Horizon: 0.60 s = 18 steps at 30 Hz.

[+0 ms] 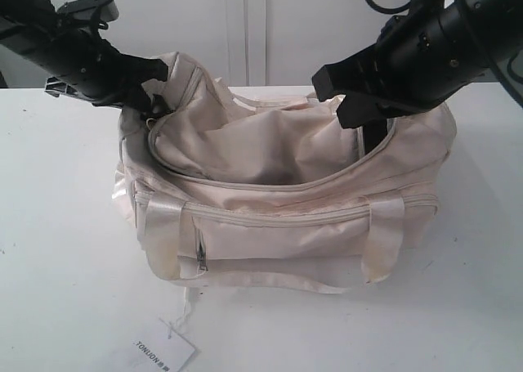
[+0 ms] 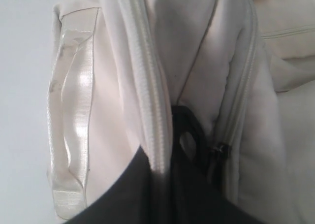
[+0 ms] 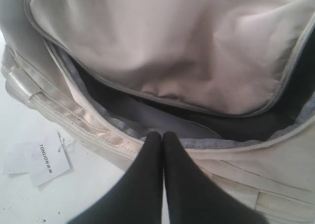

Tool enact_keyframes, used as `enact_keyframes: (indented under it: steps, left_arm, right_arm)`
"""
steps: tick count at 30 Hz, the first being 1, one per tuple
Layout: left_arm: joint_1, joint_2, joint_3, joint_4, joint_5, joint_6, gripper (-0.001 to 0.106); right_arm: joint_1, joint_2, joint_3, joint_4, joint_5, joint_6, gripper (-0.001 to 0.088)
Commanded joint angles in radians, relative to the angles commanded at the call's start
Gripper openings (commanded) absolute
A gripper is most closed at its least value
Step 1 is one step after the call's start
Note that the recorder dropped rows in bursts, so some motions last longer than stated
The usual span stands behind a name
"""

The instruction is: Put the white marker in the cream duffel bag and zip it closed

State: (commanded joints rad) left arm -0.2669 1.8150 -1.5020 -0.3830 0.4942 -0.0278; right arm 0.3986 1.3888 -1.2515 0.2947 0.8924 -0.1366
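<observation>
At the 10 o'clock corner of the cream duffel bag (image 1: 286,225), the left pincer (image 1: 154,94) seemed clenched on the bag's end, on the fabric beside the top zipper (image 2: 147,86), and it held that end raised above the table (image 1: 57,241). Just beside it sat the small zip slider (image 2: 219,150), so to my eye the zipper was open over nearly all of its curve. A paper tag (image 1: 163,356) lay on the table at 7 o'clock from the bag, apart from it.

In the middle the top flap (image 1: 261,143) sagged into the mouth, and behind the front rim the black lining (image 3: 147,106) showed. The white marker I could not find in any view. Whether it lay inside, hidden by the flap or the dark lining, I could not tell.

At 2 o'clock the right pincer (image 3: 157,140) hung over the bag's rim, clenched shut and grasping nothing.

I judged the zipping to be the step in hand. To do it well, the left pincer should hold the end taut, so that the teeth lie in one line. The right pincer would have to open, cross to the slider at the 10 o'clock end and take only its pull, not the cloth. Then it should draw the slider along the curve toward 3 o'clock, slowly where the flap sagged, because loose fabric could catch in the teeth.
</observation>
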Motion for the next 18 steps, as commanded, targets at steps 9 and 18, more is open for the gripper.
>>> enact_keyframes:
  steps: [9, 18]
  left_arm:
    - [0.057, 0.000, 0.000, -0.184, 0.014, 0.005, 0.000]
    - [0.076, -0.002, 0.000, -0.247, 0.041, 0.007, 0.000]
  right_arm:
    - [0.000, 0.000, 0.002, 0.002, -0.013, 0.000, 0.0000]
    - [0.002, 0.000, 0.065, 0.092, -0.102, -0.078, 0.0000]
